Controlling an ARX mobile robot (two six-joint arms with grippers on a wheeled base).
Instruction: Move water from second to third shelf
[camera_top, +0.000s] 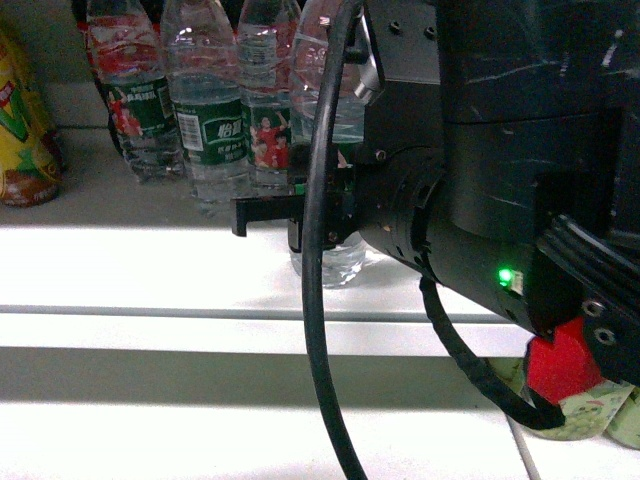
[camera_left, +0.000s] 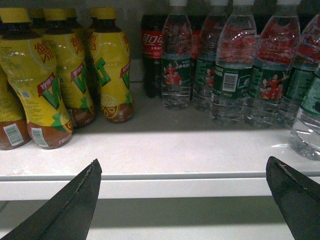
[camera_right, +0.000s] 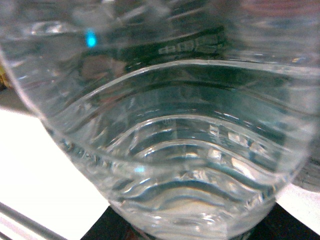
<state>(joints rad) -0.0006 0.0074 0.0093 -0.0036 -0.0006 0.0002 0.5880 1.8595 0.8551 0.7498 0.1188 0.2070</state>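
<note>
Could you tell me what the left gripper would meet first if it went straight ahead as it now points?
Probably the white shelf's front edge. The open left gripper points there; bare shelf lies beyond, though depth is unclear.

Left gripper (camera_left: 182, 200): two dark wedge-shaped fingers (camera_left: 75, 205) stood wide apart below the white shelf edge (camera_left: 160, 187), nothing between them. On that shelf, left: yellow-labelled drink bottles with yellow caps (camera_left: 112, 65), grouped. Behind, near centre: dark cola bottle with red label (camera_left: 151, 50). Right of the cola: clear ribbed plastic water bottles with green labels (camera_left: 232, 70), standing upright in rows, reaching the right edge.
</note>
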